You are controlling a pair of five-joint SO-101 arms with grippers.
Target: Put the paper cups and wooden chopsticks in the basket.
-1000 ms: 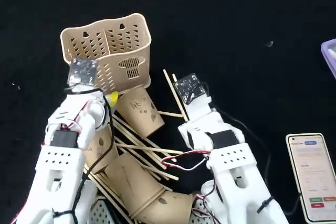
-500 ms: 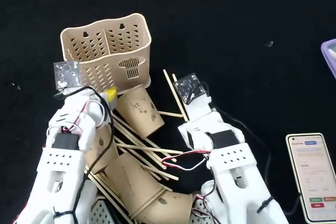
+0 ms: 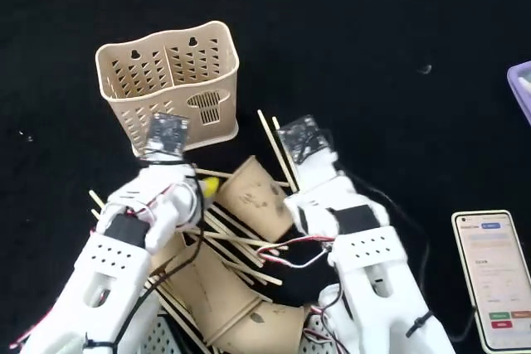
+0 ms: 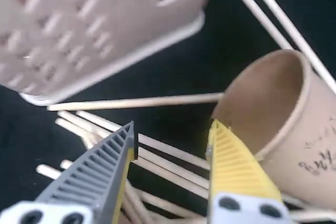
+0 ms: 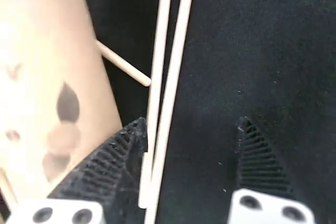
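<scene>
Black cloth point(image 3: 398, 80) covers the table. Nearest the arms, paper cups point(image 3: 224, 296) lie tipped among scattered wooden chopsticks point(image 3: 241, 250). The cups look light and thin-walled, easily crushed, so each is probably best pinched at the rim. The left gripper point(image 4: 172, 129) hangs partly open and empty beside the mouth of one cup point(image 4: 278, 119). The right gripper point(image 5: 191, 123), likewise spread and empty, straddles two sticks point(image 5: 168, 77), stiff and slim, likely to roll, best taken mid-length. Beyond stands the basket point(image 3: 207, 105), upright. A phone point(image 3: 494, 275) lies off to the right.
</scene>
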